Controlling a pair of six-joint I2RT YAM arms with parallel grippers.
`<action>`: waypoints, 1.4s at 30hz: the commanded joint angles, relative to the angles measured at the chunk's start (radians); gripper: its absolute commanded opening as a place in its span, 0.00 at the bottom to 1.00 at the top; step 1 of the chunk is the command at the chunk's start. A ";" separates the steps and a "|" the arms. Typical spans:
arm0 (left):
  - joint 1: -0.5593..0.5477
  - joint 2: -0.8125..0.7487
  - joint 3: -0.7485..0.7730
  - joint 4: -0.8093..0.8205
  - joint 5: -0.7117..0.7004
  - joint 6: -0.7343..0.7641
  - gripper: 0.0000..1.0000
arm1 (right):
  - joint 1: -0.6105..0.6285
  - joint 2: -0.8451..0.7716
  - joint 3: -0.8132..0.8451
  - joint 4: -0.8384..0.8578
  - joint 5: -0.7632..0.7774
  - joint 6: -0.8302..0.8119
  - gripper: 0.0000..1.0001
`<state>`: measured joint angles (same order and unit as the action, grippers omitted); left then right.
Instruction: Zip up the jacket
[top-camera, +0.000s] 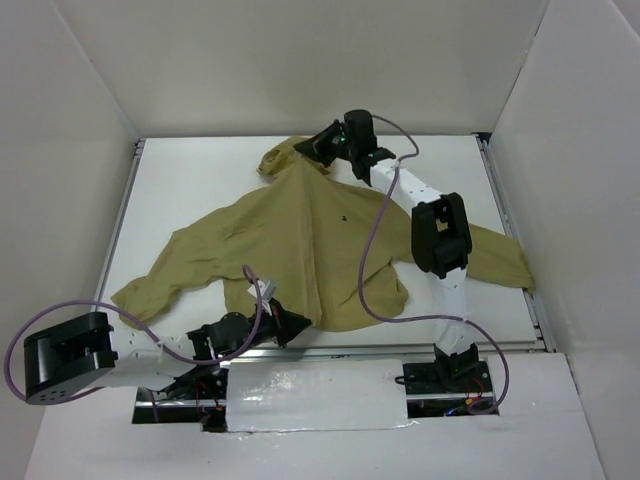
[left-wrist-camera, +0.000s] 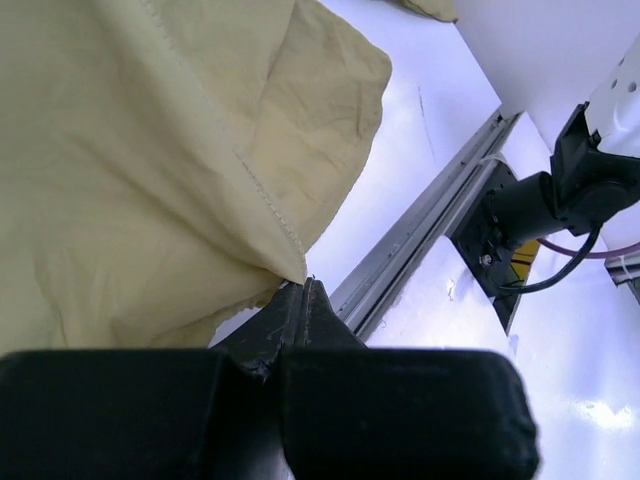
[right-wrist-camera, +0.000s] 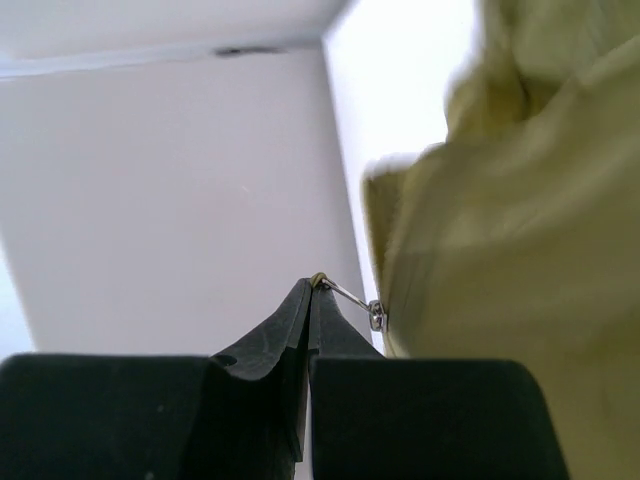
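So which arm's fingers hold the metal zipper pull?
The right gripper, at the collar end: its fingers are shut on the small metal pull. The left gripper pinches only fabric at the jacket hem.

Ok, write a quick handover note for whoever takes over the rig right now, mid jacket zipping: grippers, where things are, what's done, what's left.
Left gripper: shut on the jacket at its bottom hem corner, near edge of the table.
Right gripper: shut on the metal zipper pull, up by the hood.
Jacket: spread flat, sleeves out to both sides.
Done: the front looks closed nearly all the way up.
Left: confirm the slider has reached the top, then release both grippers.
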<state>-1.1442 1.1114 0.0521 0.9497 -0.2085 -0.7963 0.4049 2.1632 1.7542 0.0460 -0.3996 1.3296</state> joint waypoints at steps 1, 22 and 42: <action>-0.028 -0.027 -0.120 -0.052 -0.025 -0.040 0.00 | -0.053 0.097 0.264 -0.093 -0.027 -0.127 0.00; -0.042 0.106 -0.026 -0.265 -0.301 -0.185 0.00 | -0.155 0.098 0.634 -0.002 -0.153 -0.181 0.00; -0.042 0.024 0.230 -0.673 -0.391 -0.238 0.67 | -0.210 0.087 0.662 -0.063 -0.177 -0.289 0.65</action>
<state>-1.1774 1.2205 0.1898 0.5285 -0.6079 -1.0420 0.2295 2.3241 2.3825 -0.1036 -0.6399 1.0958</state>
